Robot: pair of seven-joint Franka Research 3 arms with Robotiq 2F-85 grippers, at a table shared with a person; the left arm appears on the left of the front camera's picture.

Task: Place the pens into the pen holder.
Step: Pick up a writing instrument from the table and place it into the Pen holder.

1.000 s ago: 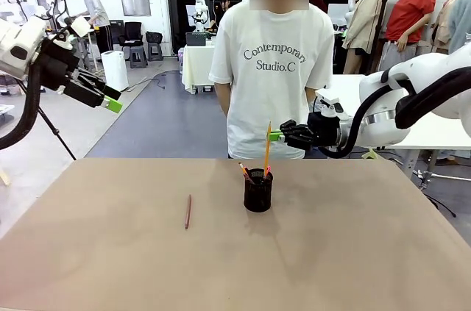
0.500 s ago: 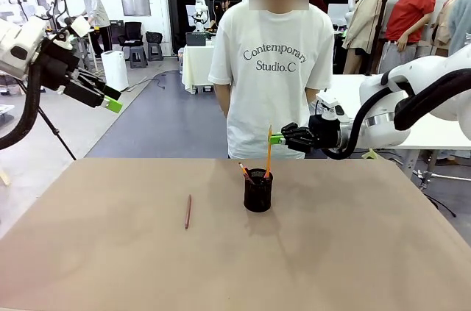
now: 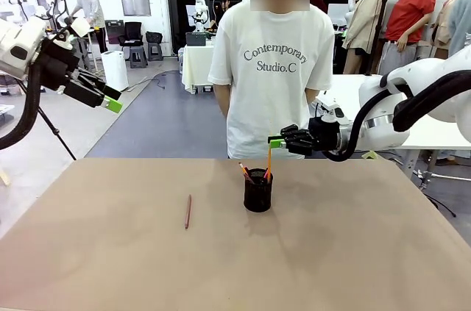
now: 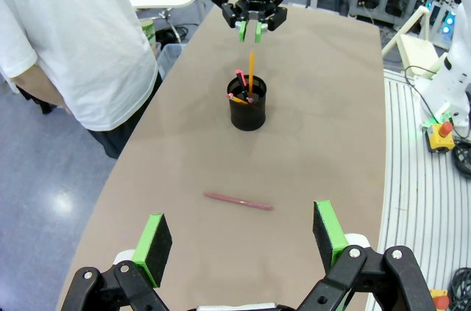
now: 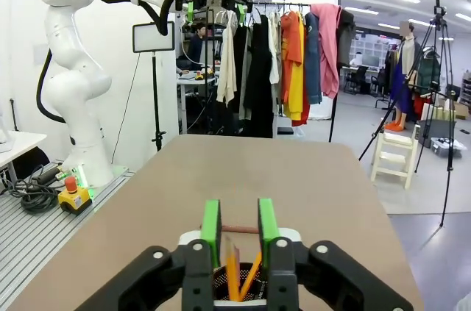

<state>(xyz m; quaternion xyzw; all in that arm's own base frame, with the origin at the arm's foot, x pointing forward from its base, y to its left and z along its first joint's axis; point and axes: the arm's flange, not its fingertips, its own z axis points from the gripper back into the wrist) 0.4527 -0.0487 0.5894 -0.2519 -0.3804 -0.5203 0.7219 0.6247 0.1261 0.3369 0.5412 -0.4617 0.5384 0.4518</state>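
Left wrist view: right gripper (image 4: 251, 30) slightly parted over pen holder (image 4: 247, 111); left gripper (image 4: 239, 223) wide apart. Front view: reddish-brown pen (image 3: 188, 212) amid open table (image 3: 368, 252).

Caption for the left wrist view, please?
Open left claw frames the reddish-brown pen on the table; beyond, the right claw hangs above the pen holder, yellow pencil inside.

- The pen holder (image 3: 258, 192), a small black wire-mesh cup, stands upright about the middle of the table (image 3: 353, 252), somewhat nearer its far edge.
- A yellow-orange pencil (image 3: 268, 162) stands in it, almost upright; a pen with pink end (image 3: 243, 171) leans inside beside it.
- The reddish-brown pen (image 3: 188, 211) lies flat on the table, apart from the cup, toward the left edge.
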